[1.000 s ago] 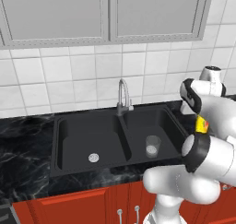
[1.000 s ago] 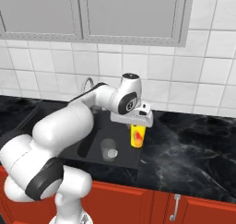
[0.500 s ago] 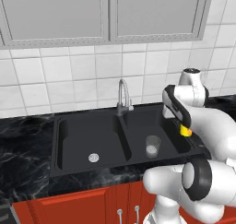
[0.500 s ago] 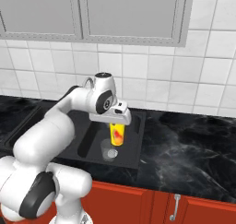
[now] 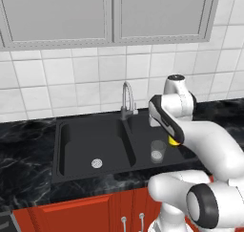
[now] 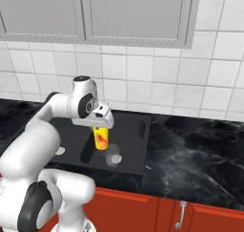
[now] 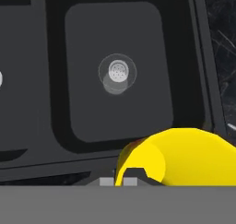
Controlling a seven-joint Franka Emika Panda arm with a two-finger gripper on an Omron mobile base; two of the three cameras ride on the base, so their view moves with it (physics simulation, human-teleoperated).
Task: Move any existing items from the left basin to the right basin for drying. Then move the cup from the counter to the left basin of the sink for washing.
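- White tiles and grey cabinets back a black counter (image 6: 190, 145) with a two-bowl sink (image 5: 95, 145).
- Gripper (image 6: 99, 126) is clamped on the cup (image 6: 100, 138), holding it by the rim, hanging above the right basin (image 5: 155, 142).
- Tumbler (image 5: 157, 151) stands upright over the right basin's drain; left basin (image 5: 90, 145) holds nothing but its drain.
- Cup looks light, rigid and smooth, so likely slippery; the tapered wall near the rim is the sensible hold.
- Tumbler is probably fragile; pass well clear of it.
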